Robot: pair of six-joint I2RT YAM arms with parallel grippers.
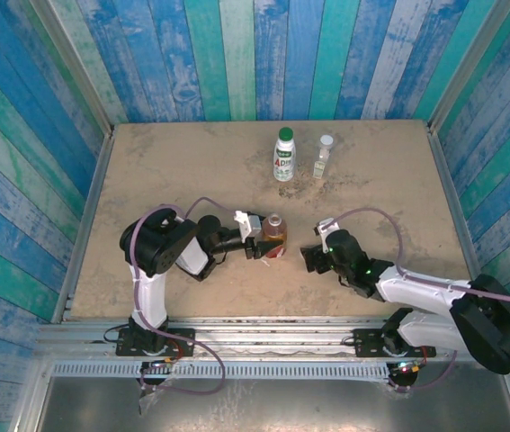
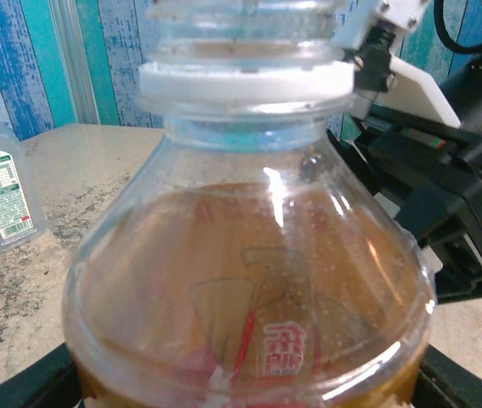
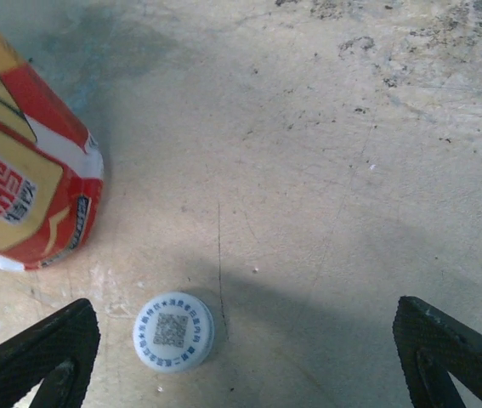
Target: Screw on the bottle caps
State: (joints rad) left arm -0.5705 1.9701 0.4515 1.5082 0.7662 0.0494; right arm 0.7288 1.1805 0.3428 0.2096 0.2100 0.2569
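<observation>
My left fingers (image 2: 11,393) straddle the uncapped amber bottle (image 2: 249,297) low on its body; I can't tell if they pinch it. Right fingers (image 3: 445,353) spread wide, holding nothing, white cap (image 3: 173,331) flat on the surface (image 3: 326,170) between them, near that bottle.

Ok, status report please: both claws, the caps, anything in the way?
Left claw around amber bottle, neck uncapped, grip unclear. Right claw open over white cap. Nothing blocks the cap.
</observation>
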